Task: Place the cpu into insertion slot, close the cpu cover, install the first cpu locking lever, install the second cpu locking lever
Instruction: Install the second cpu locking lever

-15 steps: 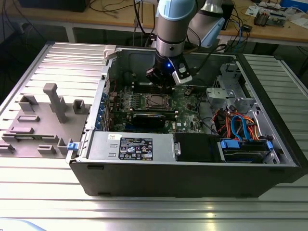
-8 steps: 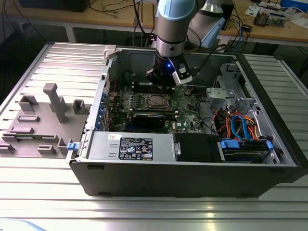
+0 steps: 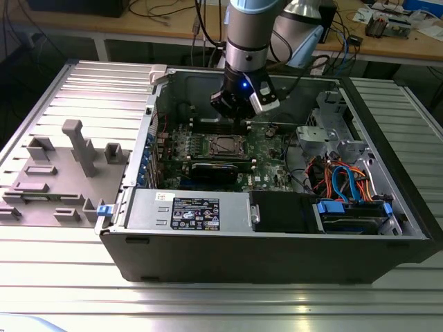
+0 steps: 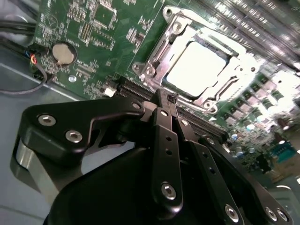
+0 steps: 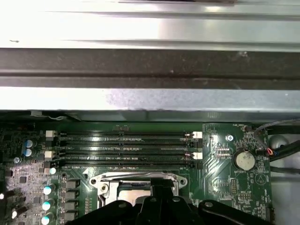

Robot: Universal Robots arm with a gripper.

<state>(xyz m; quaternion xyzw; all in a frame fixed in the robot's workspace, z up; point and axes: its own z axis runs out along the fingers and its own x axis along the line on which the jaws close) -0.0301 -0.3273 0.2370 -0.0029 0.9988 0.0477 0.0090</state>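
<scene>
While the arm hangs inside the open computer case [image 3: 277, 256] in the exterior view, the gripper [image 3: 239, 123] is held low over the green motherboard [image 3: 266, 149], just behind the insertion slot [image 3: 226, 146] and above the memory slots [image 3: 218, 125]. In the second wrist view the gripper [image 4: 167, 99] is seen with its black fingers [image 4: 165, 136] pressed together to a single narrow tip, with nothing grasped between them; that tip lies at the edge of the long black memory slots [image 4: 206, 124], just beside the socket. The cpu [image 4: 196, 69] is seated in the insertion slot [image 4: 159, 63], its pale metal top glaring brightly, and the cpu cover [image 4: 236, 75] is laid flat around it, the chip showing through the square window. Whether the locking levers are latched cannot be told. A round coin battery [image 4: 63, 53] is seen on the board well apart from the socket. In the first wrist view the memory slots [image 5: 124, 149] are shown as parallel rows, with the cover's silvery edge [image 5: 133, 179] just below them and the coin battery [image 5: 244, 160] to one side. On the exterior view's left, grey fixture blocks [image 3: 79, 146] stand on the ribbed metal table [image 3: 221, 304] outside the case.
</scene>
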